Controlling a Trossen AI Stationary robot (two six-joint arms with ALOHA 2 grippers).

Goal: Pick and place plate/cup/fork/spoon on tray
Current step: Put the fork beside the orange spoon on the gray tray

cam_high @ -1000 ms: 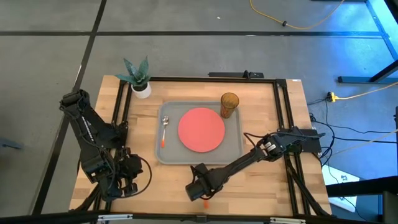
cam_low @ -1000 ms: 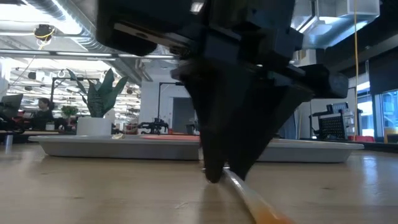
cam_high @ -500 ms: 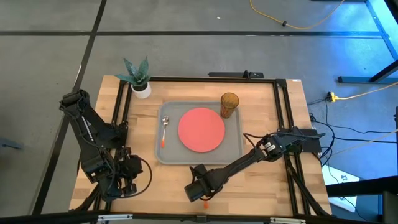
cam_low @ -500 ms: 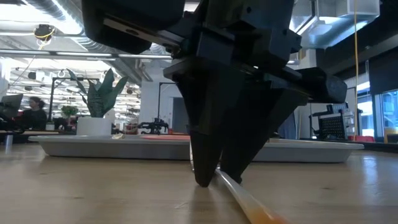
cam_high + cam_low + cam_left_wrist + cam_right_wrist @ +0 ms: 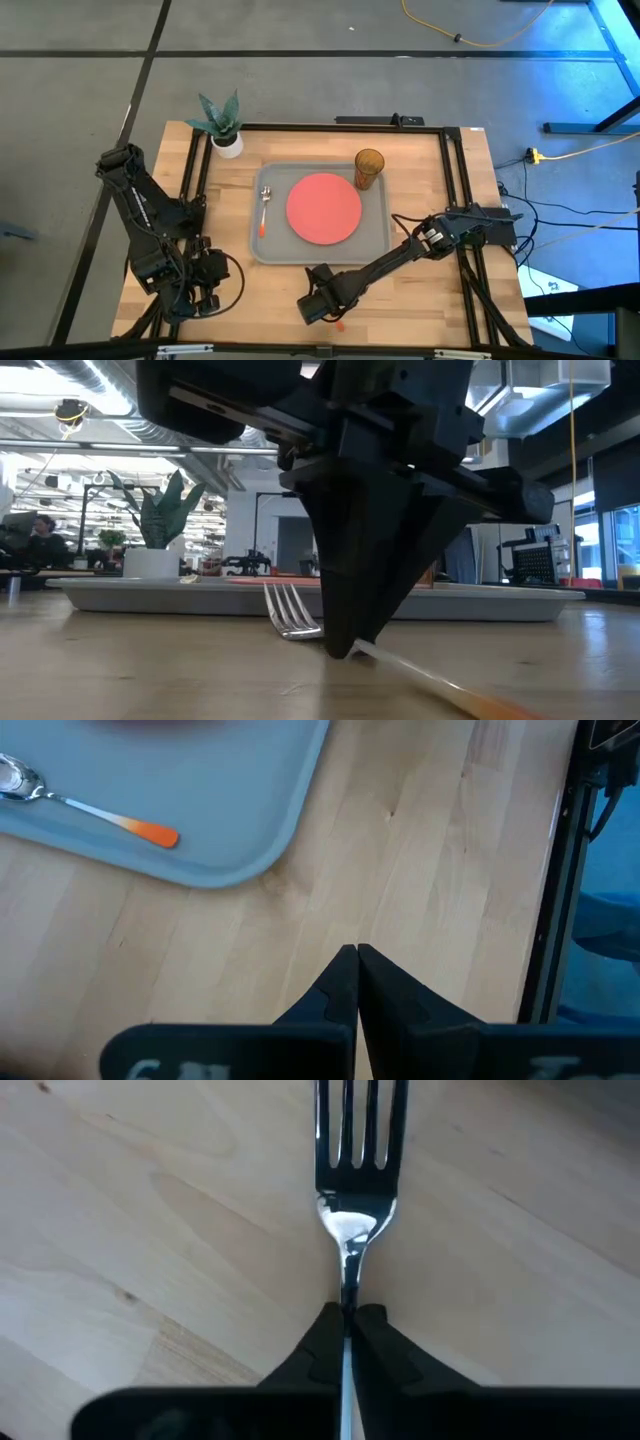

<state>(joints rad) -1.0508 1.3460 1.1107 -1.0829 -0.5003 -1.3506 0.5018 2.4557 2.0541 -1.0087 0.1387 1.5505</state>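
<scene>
The fork (image 5: 358,1140) is near the table's front edge, its tines (image 5: 285,613) raised and its orange handle tip (image 5: 490,705) low. My right gripper (image 5: 318,308) is shut on it. The grey tray (image 5: 378,235) lies mid-table. On it are the coral plate (image 5: 324,208), the amber cup (image 5: 368,168) in its far right corner, and the spoon (image 5: 264,205) along its left side. The spoon also shows in the left wrist view (image 5: 90,810). My left gripper (image 5: 357,960) is shut and empty, above bare wood at the front left. My right gripper pinches the fork's handle just behind the neck (image 5: 347,1302) between its two fingertips (image 5: 350,645). The fingers point down at it and the fork runs straight ahead between them. The fork is tilted, tines up off the wood, its orange end (image 5: 340,325) down by the table.
A small potted plant (image 5: 222,125) stands at the table's far left, beyond the tray. A black frame rail (image 5: 455,200) runs along the table's right side. Bare wood lies between the tray's near rim and the front edge.
My right gripper has shut on the fork's handle near the front edge. The fork's tine end has come up off the table and now shows beside the fingers, while the orange end has stayed low and swung a little to the right.
</scene>
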